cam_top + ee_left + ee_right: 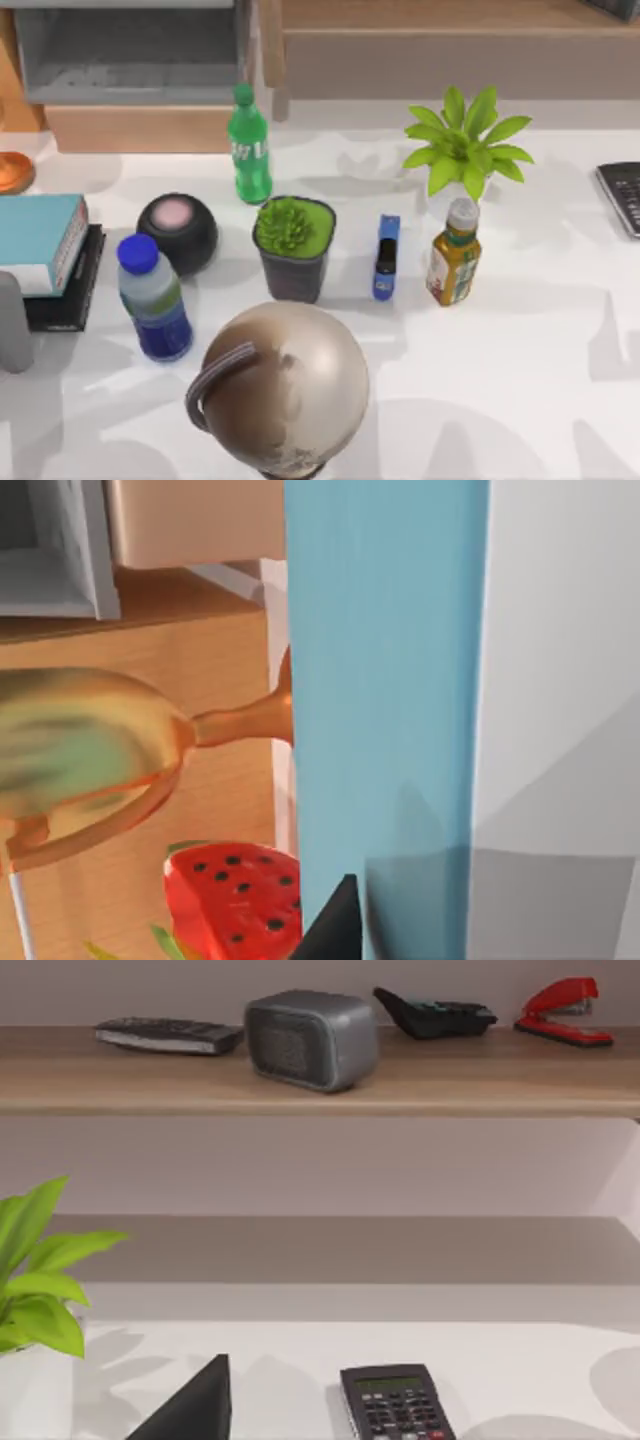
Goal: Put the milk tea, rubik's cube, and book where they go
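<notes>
Left gripper (335, 925) is working at the teal book (38, 240), left edge of the top frame; claw state cannot be told; approach square, clamping across the cover, clear of the black book (68, 290).

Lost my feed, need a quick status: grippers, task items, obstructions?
Left gripper close against teal book at table's left edge. Amber bottle upright, right of centre. Globe and water bottle crowd the front.
</notes>
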You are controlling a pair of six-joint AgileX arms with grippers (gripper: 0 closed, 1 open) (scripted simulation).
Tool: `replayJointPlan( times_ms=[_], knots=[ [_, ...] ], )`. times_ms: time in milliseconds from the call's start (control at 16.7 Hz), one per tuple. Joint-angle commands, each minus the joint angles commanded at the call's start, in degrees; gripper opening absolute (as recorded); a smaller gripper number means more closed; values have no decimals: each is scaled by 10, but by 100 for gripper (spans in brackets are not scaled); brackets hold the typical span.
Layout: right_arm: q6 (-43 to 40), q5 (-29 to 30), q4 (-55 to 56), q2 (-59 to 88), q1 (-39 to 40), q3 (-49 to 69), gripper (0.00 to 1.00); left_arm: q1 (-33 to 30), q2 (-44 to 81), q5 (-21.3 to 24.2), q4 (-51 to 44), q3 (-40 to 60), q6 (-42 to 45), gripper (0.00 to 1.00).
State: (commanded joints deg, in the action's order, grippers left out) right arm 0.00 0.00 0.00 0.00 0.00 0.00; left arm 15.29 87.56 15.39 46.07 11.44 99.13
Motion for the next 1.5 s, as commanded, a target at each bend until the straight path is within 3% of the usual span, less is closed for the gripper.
replayJointPlan(
  times_ms=[480,1260,1500],
  knots=[
    [0,0,0,0,0,0,100,0,23,0,3,6,-4,0],
    [0,0,0,0,0,0,100,0,23,0,3,6,-4,98],
    [0,0,0,0,0,0,100,0,23,0,3,6,-4,100]
  ],
)
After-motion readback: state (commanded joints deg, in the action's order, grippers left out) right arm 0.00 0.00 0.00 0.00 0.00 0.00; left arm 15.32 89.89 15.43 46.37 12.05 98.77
